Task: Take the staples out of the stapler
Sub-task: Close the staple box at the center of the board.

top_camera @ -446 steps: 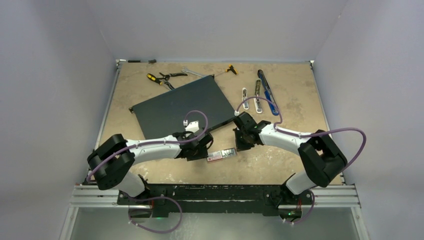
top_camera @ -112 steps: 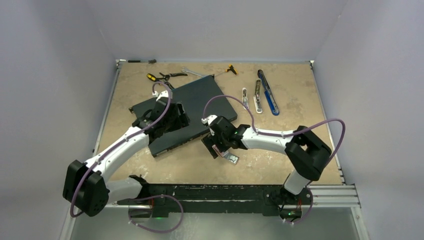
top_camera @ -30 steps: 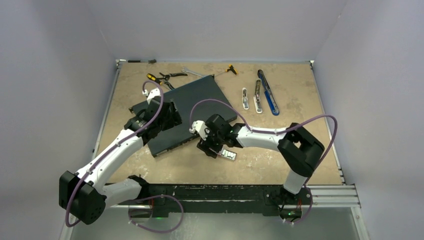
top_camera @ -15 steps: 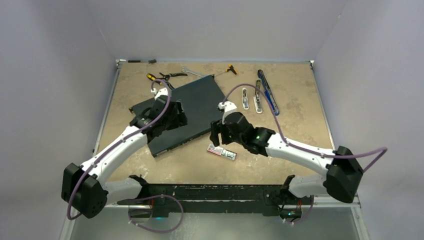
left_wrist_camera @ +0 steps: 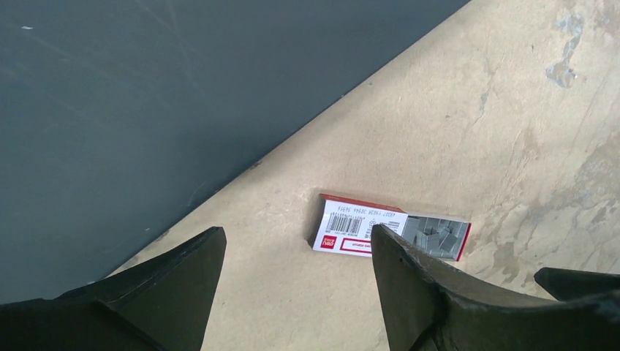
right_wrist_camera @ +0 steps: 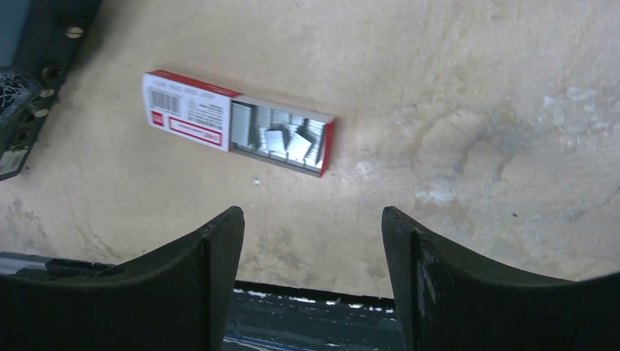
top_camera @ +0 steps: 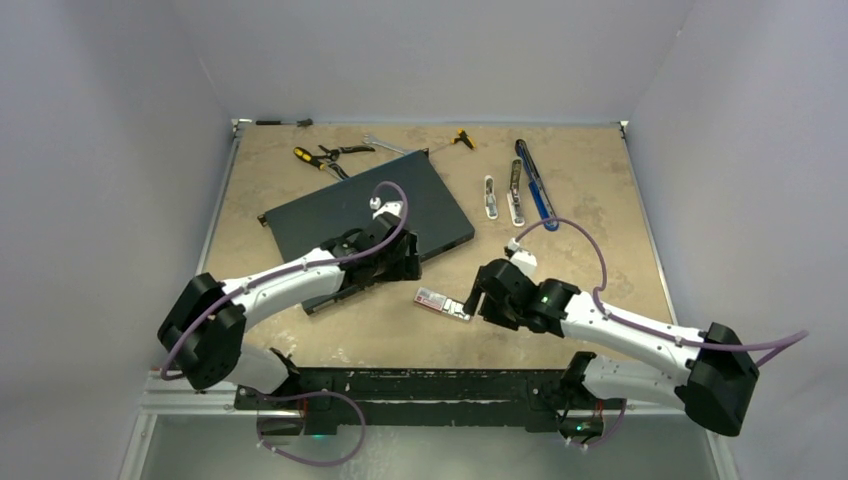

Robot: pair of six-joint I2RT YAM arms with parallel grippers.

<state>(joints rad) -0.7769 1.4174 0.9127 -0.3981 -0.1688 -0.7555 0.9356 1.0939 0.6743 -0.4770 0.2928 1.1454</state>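
The right pincer (right_wrist_camera: pixel 311 285) has its two black fingers wide apart and holds nothing. The left pincer (left_wrist_camera: pixel 292 292) is the same: fingers apart, with nothing between them.

The tiny silvery-grey metal staples (right_wrist_camera: pixel 281 140) lie in a loose little heap. They sit in the open end of a small red-and-white cardboard box (right_wrist_camera: pixel 191 113). The box lies flat on the sandy-brown table (top_camera: pixel 600 240), in the middle and close to the near edge.

I think the staples are very light, hard and thin. A joined strip is stiff, but it can snap into bits if it is squeezed the wrong way. They are smooth and lie very low, so the thick fingers may slip off them. The best hold looks like a soft pinch across the two long sides of a strip. Another way is to take the box by its long sides and move them all at once. The box is light too, so it may slide when pushed, and its thin card may squash.

Seen from above, the right pincer is just to the right of the box. Its tips are near the open end where the staples are, but not touching. The left pincer hangs to the left and a bit farther back. It is over the near edge of a big flat dark grey board (top_camera: pixel 360 215), apart from the box.
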